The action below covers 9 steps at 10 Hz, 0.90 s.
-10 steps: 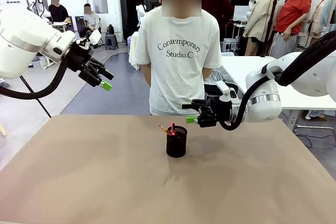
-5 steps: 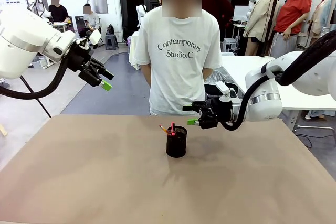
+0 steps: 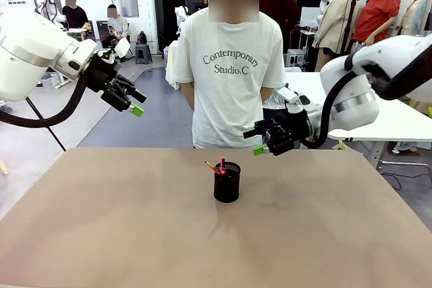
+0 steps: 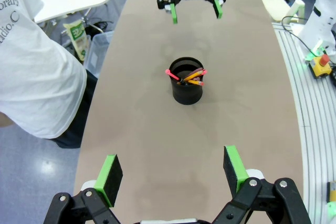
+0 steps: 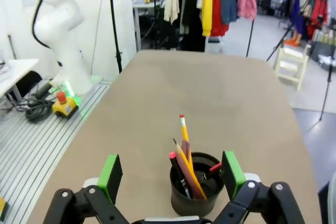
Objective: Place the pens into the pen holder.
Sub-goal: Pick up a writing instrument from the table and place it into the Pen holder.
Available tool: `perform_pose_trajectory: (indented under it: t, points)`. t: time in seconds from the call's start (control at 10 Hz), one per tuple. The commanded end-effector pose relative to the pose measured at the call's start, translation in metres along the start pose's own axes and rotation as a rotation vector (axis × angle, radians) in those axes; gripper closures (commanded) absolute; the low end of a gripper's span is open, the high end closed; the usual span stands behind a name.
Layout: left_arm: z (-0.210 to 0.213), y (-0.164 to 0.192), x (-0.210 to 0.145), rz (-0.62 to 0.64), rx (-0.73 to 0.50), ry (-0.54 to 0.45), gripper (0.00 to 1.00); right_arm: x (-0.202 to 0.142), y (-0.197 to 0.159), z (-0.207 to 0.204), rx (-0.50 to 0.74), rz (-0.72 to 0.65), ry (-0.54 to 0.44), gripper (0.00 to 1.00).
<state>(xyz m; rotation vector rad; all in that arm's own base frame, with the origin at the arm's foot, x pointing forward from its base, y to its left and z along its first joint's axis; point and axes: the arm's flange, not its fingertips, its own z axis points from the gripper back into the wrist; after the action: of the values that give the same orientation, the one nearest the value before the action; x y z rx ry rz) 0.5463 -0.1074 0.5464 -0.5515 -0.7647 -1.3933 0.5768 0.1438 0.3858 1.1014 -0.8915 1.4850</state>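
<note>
Black wire-mesh pen holder [image 3: 227, 183] stands upright near the middle of the tan table [image 3: 101, 234], with the yellow-orange pencil [image 5: 185, 153], the black pen with red ends [image 5: 177, 174] and the pinkish-red pen [image 4: 173, 74] all leaning inside it. Left gripper [image 3: 137, 102] hangs above the table's left side, jaws spread and empty. Right gripper [image 3: 255, 141] hovers up and to the right of the holder, likewise spread wide and holding nothing, in front of a person in a white T-shirt [image 3: 229, 65].

Pens [image 3: 219, 165] stand in pen holder [image 3: 227, 183] mid-table [image 3: 101, 234].

pen holder [image 5: 197, 192]: black wire mesh | table [image 3: 101, 234]: matt brown, smooth
</note>
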Motion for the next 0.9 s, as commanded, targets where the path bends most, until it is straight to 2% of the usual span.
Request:
perform_pose_trajectory:
  t: [0.0, 0.4, 0.6, 0.8]
  points:
    - [0.002, 0.0, 0.0, -0.005, 0.004, 0.001, 0.0, 0.024, 0.005, 0.015, -0.007, -0.022, 0.128, 0.0]
    - [0.002, 0.0, 0.0, -0.005, 0.004, 0.001, 0.0, 0.064, 0.002, 0.076, -0.072, -0.091, 0.325, 0.0]
    - [0.002, 0.0, 0.0, -0.005, 0.004, 0.001, 0.0, 0.086, 0.006, 0.102, -0.062, -0.073, 0.351, 0.0]
    - [0.002, 0.0, 0.0, -0.005, 0.004, 0.001, 0.0, 0.1, 0.008, 0.133, -0.101, -0.095, 0.412, 0.0]
